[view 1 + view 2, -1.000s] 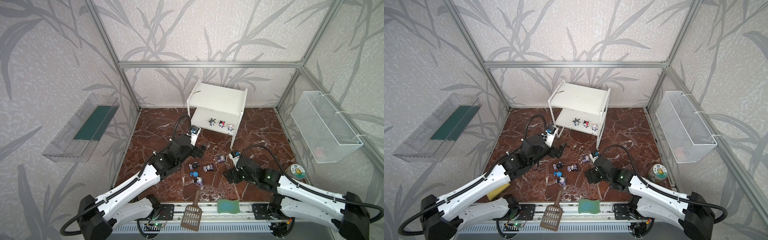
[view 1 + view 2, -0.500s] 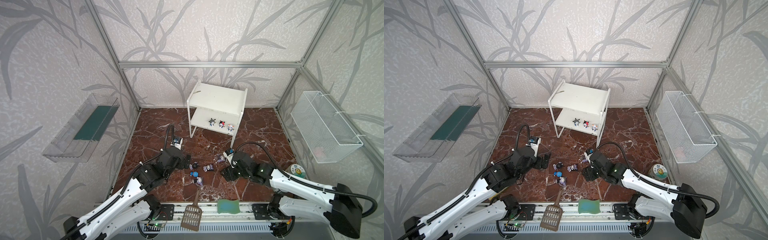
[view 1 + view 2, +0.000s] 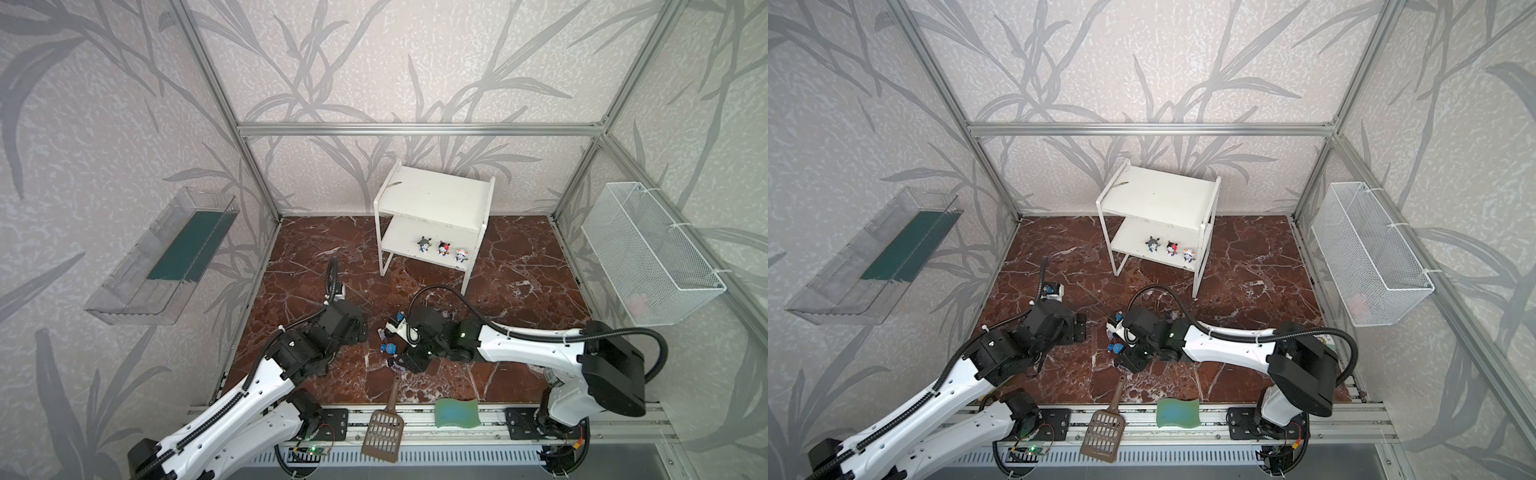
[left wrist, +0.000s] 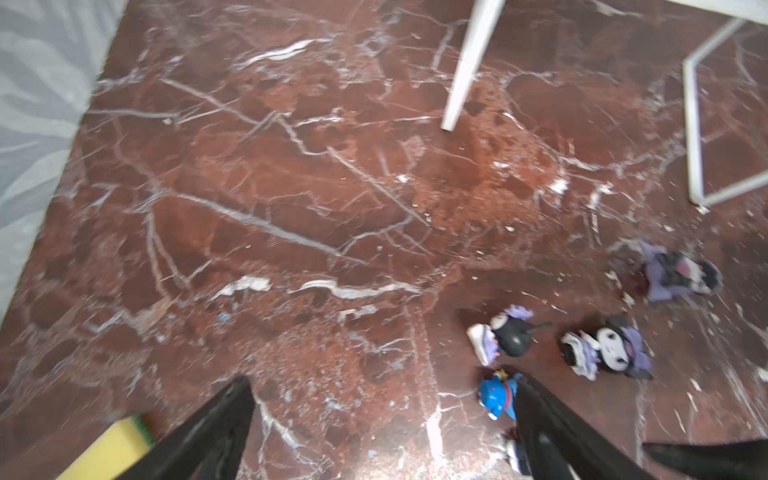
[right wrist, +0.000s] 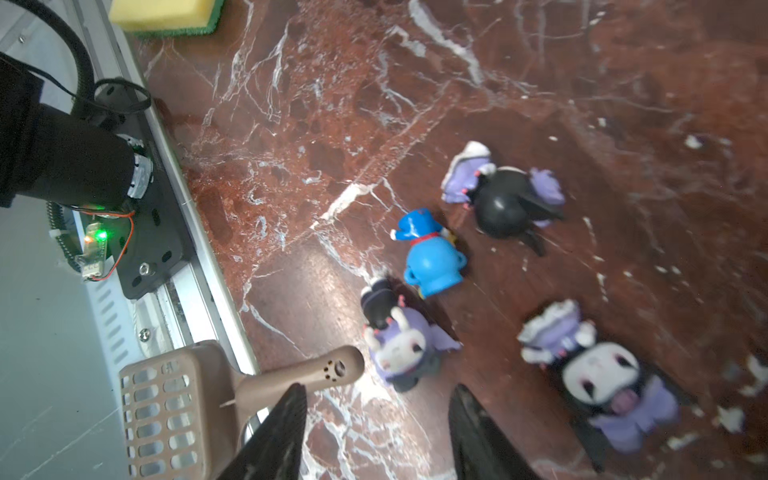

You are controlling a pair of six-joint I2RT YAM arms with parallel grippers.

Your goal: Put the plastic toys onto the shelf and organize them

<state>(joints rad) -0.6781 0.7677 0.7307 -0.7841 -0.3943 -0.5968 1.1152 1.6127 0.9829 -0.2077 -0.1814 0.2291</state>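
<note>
Blue toy (image 5: 432,257) lying among purple-black eared toys (image 5: 399,353) on marble surface (image 5: 415,83); three figurines (image 3: 443,249) stand on white shelf (image 3: 432,199). Left gripper (image 4: 384,382) and right gripper (image 5: 378,390) spread, empty.

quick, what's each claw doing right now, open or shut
left claw: open, empty
right claw: open, empty, tips right by a purple figurine

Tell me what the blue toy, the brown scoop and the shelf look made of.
Blue toy: glossy moulded plastic, with smooth highlights.
Brown scoop: matte moulded plastic, one piece with slots.
Shelf: white painted boards, probably wood or composite, on thin legs, likely metal.
</note>
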